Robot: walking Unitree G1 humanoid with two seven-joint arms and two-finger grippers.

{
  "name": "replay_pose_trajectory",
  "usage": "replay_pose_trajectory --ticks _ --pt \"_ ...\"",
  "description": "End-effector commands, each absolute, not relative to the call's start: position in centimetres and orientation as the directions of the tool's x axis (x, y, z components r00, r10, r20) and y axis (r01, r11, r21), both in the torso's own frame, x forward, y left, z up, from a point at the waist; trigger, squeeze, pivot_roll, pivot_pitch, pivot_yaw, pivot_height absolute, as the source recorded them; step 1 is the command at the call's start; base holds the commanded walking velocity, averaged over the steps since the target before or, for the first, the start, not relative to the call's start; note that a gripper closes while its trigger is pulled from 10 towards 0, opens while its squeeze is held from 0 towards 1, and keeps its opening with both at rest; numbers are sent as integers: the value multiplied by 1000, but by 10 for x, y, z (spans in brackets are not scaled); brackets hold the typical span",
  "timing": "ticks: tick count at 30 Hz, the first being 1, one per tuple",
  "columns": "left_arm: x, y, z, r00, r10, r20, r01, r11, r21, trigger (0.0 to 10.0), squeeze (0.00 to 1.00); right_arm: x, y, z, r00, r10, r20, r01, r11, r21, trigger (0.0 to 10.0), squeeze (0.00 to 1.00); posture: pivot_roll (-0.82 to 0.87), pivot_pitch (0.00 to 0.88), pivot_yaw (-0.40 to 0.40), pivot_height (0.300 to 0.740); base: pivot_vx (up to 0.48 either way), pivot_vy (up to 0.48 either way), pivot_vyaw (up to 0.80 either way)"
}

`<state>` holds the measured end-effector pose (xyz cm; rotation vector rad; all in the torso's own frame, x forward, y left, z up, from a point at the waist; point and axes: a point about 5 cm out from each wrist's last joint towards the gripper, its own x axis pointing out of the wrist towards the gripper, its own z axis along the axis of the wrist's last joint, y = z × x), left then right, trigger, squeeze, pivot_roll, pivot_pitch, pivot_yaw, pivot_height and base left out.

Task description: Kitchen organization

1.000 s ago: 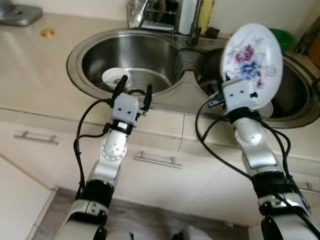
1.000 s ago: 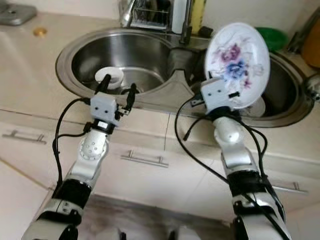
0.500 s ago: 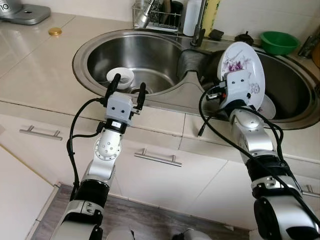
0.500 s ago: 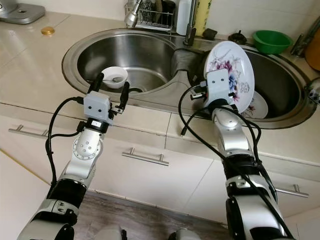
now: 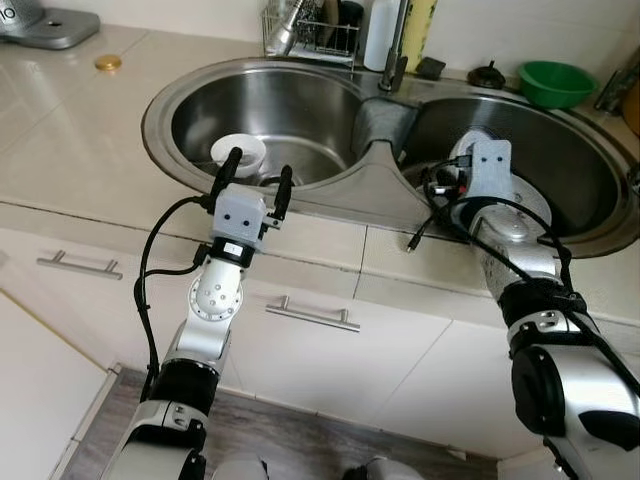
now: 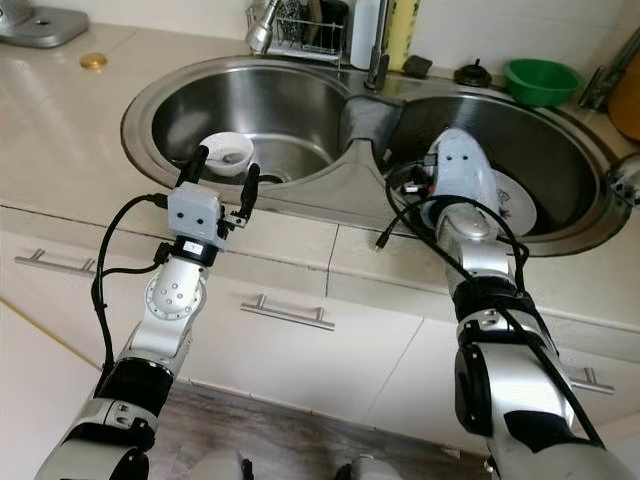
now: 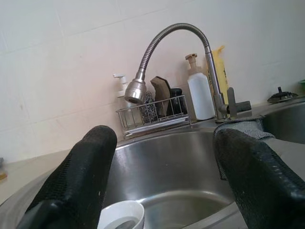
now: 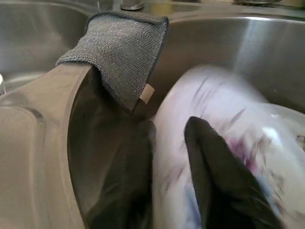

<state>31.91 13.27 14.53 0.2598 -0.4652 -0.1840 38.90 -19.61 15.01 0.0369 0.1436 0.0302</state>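
Left eye view: the right tool reaches down into the right-hand basin of the round stainless-steel double sink, its body hiding most of what it carries; a pale edge of the white floral-patterned plate shows just beyond it, low in the basin. The left tool hovers over the near rim of the left basin, its fingers spread with nothing between them, and the small white bowl lies just ahead of it on the basin floor.

Right eye view: the same layout, with the plate's rim showing past the right tool's far side and a green plastic bowl well beyond it on the beige tabletop.

Left wrist view: between the two parted fingers sits the white bowl, with a curved steel tap and a wire rack behind.

Right wrist view: the black fingers pinch the plate's rim (the plate is blurred), right beside the grey cloth draped over the divider between the basins.

The step in hand looks like lowering the plate into the right basin. The next move likely calls for letting it settle flat before the fingers part, since a tilted release could let it slide or knock against the steel.
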Motion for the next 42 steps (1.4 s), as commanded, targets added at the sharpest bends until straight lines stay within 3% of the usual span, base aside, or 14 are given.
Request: replay_pose_trajectory --ticks 1,10,18,24,25,26,32,42 --pt "319 130 145 878 -249 410 131 946 296 10000 0 386 -202 141 985 9 -174 -2 999 42 10000 1000 104 0 -56 740 0 0 0" --pt "319 128 143 881 -258 396 143 944 297 10000 0 385 -195 159 998 48 -46 -51 997 -55 10000 1000 98 0 -53 740 0 0 0" --pt "317 127 141 884 -263 386 154 945 290 10000 0 362 -176 180 966 138 217 -104 981 -161 10000 1000 90 0 -57 740 0 0 0" --pt "316 126 140 884 -266 385 159 944 288 10000 0 345 -173 176 953 127 274 -78 980 -184 10000 1000 79 0 -57 740 0 0 0" --pt "316 126 140 883 -267 385 160 944 288 10000 0 340 -172 174 951 126 281 -72 978 -197 10000 678 78 0 -57 740 0 0 0" --pt "316 126 140 881 -271 388 162 943 290 10000 0 334 -171 172 949 119 293 -61 978 -199 10000 0 78 0 -57 740 0 0 0" --pt "316 126 141 877 -271 397 165 945 282 10000 0 305 -172 162 925 71 374 0 982 -186 10000 0 75 0 -67 740 0 0 0" --pt "316 124 139 876 -279 393 179 945 272 10000 0 292 -180 164 910 0 414 83 980 -181 10000 0 69 0 -72 740 -189 0 0"
